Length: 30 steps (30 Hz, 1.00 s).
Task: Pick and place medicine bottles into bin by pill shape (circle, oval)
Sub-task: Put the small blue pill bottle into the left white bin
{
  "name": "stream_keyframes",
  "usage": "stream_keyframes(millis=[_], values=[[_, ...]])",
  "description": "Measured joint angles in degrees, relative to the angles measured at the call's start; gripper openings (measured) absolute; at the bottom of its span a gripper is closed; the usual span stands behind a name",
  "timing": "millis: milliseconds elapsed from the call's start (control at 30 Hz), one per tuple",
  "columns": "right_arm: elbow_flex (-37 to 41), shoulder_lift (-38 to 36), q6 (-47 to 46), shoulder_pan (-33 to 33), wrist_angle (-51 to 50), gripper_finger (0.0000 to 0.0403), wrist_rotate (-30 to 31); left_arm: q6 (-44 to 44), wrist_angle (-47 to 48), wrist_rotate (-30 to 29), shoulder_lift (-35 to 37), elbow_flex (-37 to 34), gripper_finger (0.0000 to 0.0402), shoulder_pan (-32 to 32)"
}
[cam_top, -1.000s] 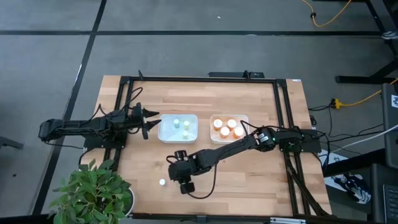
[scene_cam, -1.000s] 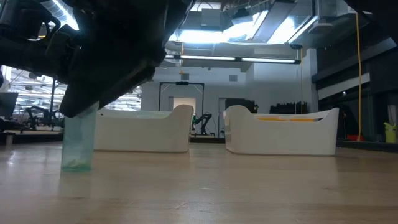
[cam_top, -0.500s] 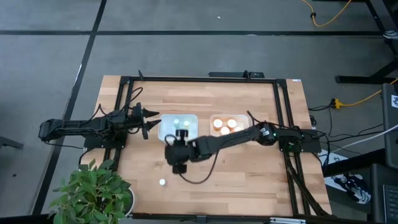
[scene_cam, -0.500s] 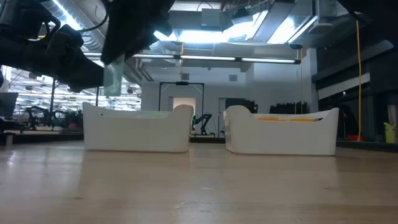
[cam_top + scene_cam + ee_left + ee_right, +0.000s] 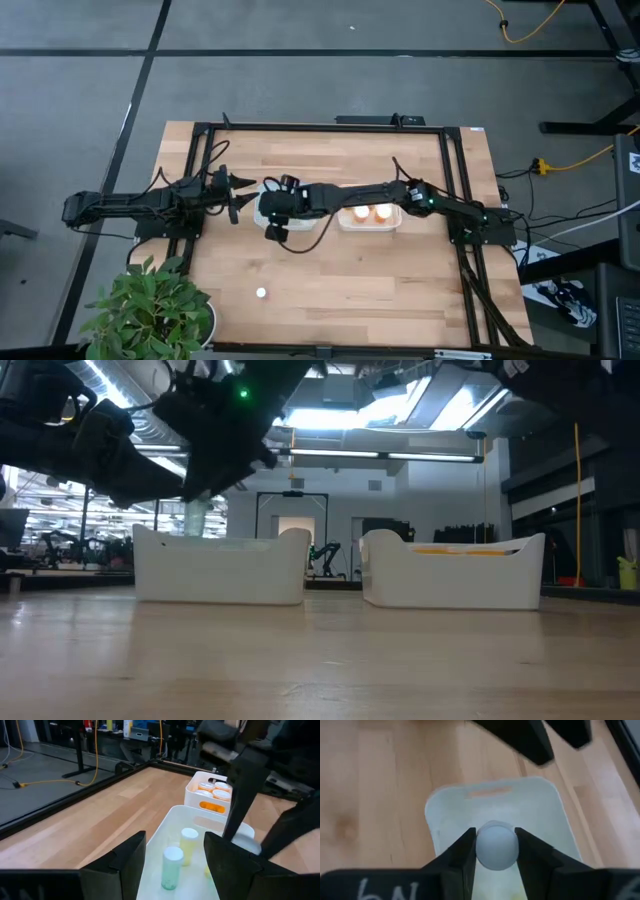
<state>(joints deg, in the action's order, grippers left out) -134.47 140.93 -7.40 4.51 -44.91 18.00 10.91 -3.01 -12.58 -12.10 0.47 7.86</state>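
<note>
Right pincer (image 5: 495, 857) clenched on a pale bottle (image 5: 495, 846), held above the left white bin (image 5: 552, 815) for dropping among its like; left pincer (image 5: 238, 193) waits beside, parted, empty.

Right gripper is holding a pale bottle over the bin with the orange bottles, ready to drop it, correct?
Not quite. The right gripper holds the pale bottle over the left bin, the one with the pale bottles, not the orange bottles' bin. The high view shows it.

white bin (image 5: 155, 851): three pale bottles (image 5: 172, 866) | far bin (image 5: 192, 795): orange bottles (image 5: 213, 795)
</note>
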Motion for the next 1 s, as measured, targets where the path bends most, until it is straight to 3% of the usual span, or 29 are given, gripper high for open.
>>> stream_keyframes(millis=[267,1000], values=[[0.76,1.71,0.22,-1.18,5.75,0.0118,-3.07,-1.01,0.43,-0.02,0.0,0.02,0.0194,0.0],[0.87,5.37,1.43,-1.73,4.7,0.0119,-3.73,-0.95,0.41,0.0,0.0,0.01,0.0194,0.0]])
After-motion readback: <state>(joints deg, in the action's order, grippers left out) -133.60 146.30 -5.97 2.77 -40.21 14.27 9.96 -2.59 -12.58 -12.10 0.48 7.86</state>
